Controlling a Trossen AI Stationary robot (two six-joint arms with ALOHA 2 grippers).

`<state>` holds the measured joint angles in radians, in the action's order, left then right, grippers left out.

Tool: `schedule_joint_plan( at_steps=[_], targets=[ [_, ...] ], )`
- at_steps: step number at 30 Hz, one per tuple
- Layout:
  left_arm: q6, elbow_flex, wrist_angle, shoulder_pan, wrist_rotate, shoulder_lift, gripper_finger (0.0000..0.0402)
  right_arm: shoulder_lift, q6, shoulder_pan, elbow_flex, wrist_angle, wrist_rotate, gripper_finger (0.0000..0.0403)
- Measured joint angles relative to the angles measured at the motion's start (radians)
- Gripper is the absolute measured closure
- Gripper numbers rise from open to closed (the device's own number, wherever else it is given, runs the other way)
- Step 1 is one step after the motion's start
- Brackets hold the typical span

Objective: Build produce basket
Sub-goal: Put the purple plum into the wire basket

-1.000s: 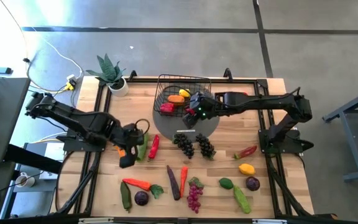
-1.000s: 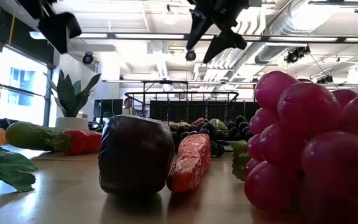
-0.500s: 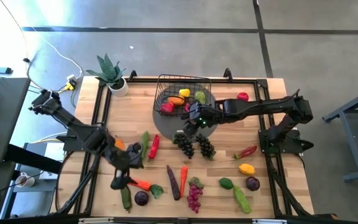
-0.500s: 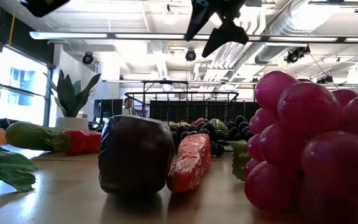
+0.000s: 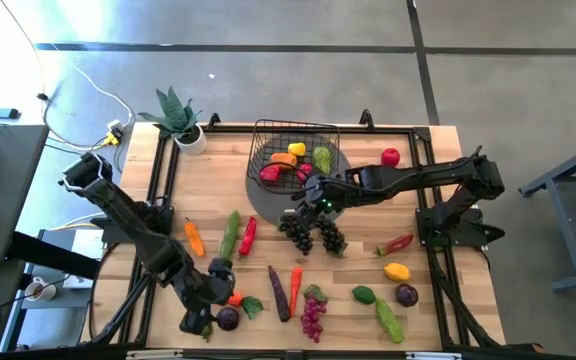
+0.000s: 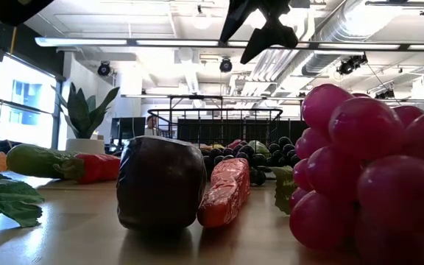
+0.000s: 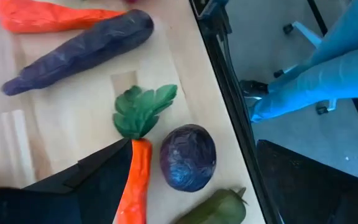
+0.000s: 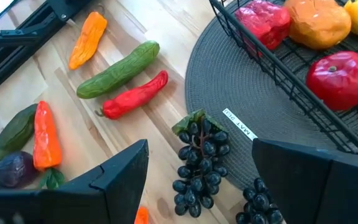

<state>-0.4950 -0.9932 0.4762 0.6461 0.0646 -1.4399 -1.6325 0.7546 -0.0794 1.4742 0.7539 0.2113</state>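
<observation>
The black wire basket (image 5: 268, 135) stands on a grey round disc (image 5: 268, 205) at the table's far middle. It holds a red pepper (image 8: 263, 18), an orange fruit (image 8: 319, 22), a lemon, a green fruit and a red apple (image 8: 340, 71). My right gripper (image 5: 313, 205) is open and empty above two black grape bunches (image 8: 201, 162) at the disc's near edge. My left gripper (image 5: 211, 303) is open and empty near the table's front left. It hangs over an orange carrot (image 7: 135, 186) and a purple ball (image 7: 188, 158).
Loose produce lies on the table. There is an orange pepper (image 5: 194, 238), a cucumber (image 5: 230, 232) and a red pepper (image 5: 248, 233) at the left. An eggplant (image 5: 280, 292) and purple grapes (image 5: 313, 310) lie near the front, a lemon (image 5: 397, 271) and an apple (image 5: 391, 156) at the right. A potted plant (image 5: 178, 118) stands far left.
My left gripper has gone from beside the orange pepper toward the table's near edge and now hangs over the carrot and the purple ball. My right gripper has gone from over the basket toward the near edge and now hangs over the black grapes, still open.
</observation>
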Motion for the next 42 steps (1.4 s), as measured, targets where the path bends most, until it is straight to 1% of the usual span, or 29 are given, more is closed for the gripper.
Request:
schedule_joint_plan(
  at_steps=[4, 15, 29, 35, 42],
  targets=[
    [-0.010, 0.000, -0.028, 0.019, 0.004, -0.053, 0.0069, 0.000, 0.005, -0.001, 0.000, 0.003, 0.025, 0.0132],
    [-0.026, 0.000, -0.062, 0.038, 0.003, -0.153, 0.0069, 0.000, 0.005, 0.000, 0.000, 0.006, 0.025, 0.0132],
    [-0.026, 0.000, -0.089, 0.043, -0.026, -0.234, 0.0069, -0.001, 0.005, 0.000, 0.000, 0.011, 0.026, 0.0132],
    [-0.031, 0.001, -0.113, 0.052, -0.028, -0.274, 0.0069, -0.001, 0.005, 0.000, 0.000, 0.015, 0.052, 0.0132],
    [-0.052, 0.001, -0.116, 0.057, 0.001, -0.275, 0.0069, -0.001, 0.005, 0.000, 0.000, 0.018, 0.052, 0.0132]
  ],
)
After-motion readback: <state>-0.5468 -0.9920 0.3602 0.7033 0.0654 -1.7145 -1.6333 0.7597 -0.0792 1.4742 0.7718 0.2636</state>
